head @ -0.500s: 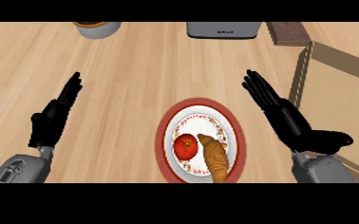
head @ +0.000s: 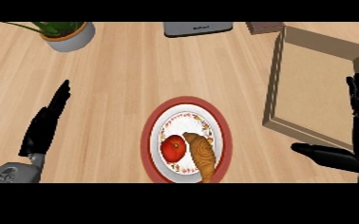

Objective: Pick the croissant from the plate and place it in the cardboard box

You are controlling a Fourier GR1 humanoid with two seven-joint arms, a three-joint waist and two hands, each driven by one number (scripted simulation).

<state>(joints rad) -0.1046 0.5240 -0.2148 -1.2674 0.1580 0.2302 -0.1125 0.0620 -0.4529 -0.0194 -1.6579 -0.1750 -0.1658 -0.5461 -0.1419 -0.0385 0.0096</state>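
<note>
Head view of the counter point(head: 126, 85), early in the task. Compared with half a second before, the right hand point(head: 326, 155) has swung outward from beside the plate point(head: 151, 137) to the view's right edge. The cardboard box point(head: 275, 76) now shows much more of its open interior, and the potted plant point(head: 67, 34) has come further into view at upper left. The shift looks partly due to a change of viewpoint.

For the task this means no approach to the croissant point(head: 200, 156) has begun. It lies untouched on the plate, along the right side of the tomato point(head: 174, 148) but slightly apart from it, its lower tip reaching the plate's near rim. The box stands to the right of the plate, apart from it.

Right hand: released and holding nothing. The thumb lies over the counter just below the box's near corner. The fingers point(head: 352, 95) are straight and spread well away from the thumb, and show against the box at the frame's edge. The palm is cut off by the frame.

Left hand point(head: 43, 126): at the left edge, well apart from the plate, with fingers straight, pointing up the view and grasping nothing; it is at rest.

A grey appliance point(head: 198, 28) sits at the far edge of the counter.

Judged next requirement: the right hand must come back leftward over the plate and close on the croissant without disturbing the tomato
</note>
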